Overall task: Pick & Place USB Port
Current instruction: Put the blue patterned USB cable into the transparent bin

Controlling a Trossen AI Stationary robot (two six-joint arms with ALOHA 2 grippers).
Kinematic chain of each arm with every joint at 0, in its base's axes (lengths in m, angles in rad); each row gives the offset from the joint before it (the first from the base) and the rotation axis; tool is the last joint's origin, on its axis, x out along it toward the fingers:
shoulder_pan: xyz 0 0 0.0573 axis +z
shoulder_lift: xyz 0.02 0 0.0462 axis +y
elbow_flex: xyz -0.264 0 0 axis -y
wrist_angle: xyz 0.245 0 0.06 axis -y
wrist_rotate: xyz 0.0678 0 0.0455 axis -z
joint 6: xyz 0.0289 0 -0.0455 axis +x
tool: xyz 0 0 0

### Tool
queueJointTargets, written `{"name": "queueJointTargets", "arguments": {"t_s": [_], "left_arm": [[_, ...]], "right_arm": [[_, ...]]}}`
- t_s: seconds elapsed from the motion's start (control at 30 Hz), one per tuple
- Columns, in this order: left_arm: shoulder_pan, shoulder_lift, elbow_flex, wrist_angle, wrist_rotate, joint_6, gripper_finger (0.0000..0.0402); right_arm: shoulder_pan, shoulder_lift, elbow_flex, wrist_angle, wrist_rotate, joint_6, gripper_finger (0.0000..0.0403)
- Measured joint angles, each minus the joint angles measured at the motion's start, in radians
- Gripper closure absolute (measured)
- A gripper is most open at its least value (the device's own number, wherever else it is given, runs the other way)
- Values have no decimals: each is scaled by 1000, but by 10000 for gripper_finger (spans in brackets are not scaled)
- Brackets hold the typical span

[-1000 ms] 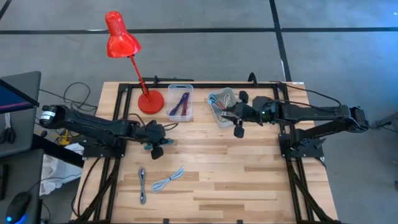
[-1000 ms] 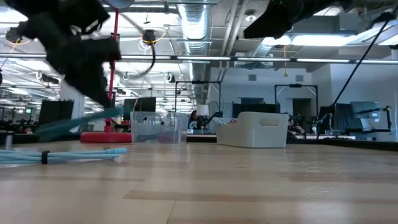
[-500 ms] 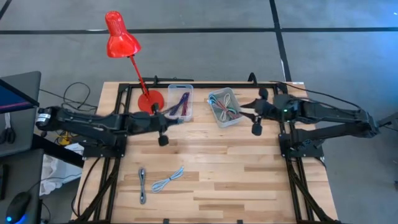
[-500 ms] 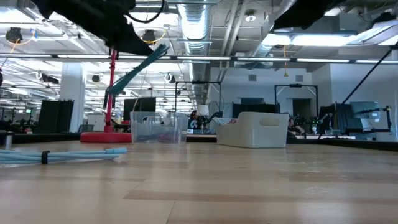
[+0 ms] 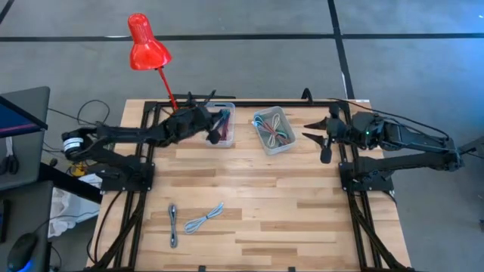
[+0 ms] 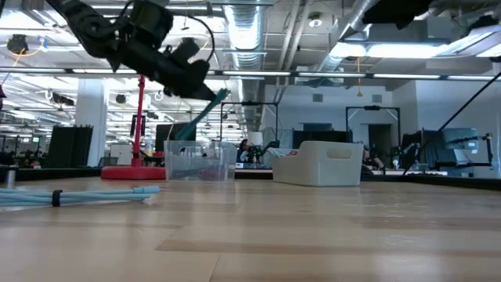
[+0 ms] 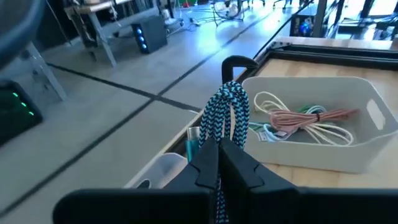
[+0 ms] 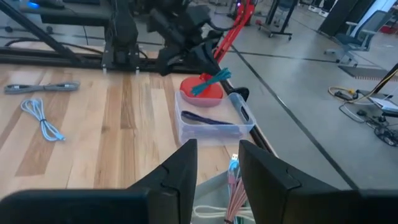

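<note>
My left gripper (image 5: 212,123) hangs over the clear bin (image 5: 220,133) near the far edge, shut on a teal braided cable (image 7: 227,115). In the low view the cable (image 6: 205,106) slants down from the gripper (image 6: 188,77) toward the bin (image 6: 199,160). The clear bin holds a dark purple cable (image 8: 204,118). My right gripper (image 5: 315,137) is open and level beside the white bin (image 5: 274,130), on its right. Several coiled cables lie in the white bin (image 7: 311,121). My left gripper pinches the teal braided cable between its two fingers (image 7: 208,158) on a looped bundle (image 7: 224,127). The loop stands out past the fingertips. The cable is lifted clear and its free end (image 6: 196,119) slants down over the clear bin.
A red desk lamp stands by the clear bin, its base (image 8: 202,87) to the left of it. A grey cable (image 5: 173,224) and a light blue cable (image 5: 204,219) lie on the near left of the table. Black frame rails (image 5: 249,103) run along the far edge.
My left gripper has risen from the table's left middle and swung toward the far edge, carrying the teal cable, and now stands over the clear bin. My right gripper has drawn back from above the white bin toward the table's right edge, staying open.
</note>
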Motion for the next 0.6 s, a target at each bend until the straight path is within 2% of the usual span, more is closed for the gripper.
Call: {"name": "queueJointTargets", "arguments": {"t_s": [0.3,0.6], "left_arm": [[131,100,0,25,130,-79,398],[139,155,0,49,141,-81,397]], "right_arm": [[0,-28,0,-22,0,-14,291],[0,-99,0,-124,16,-5,291]]}}
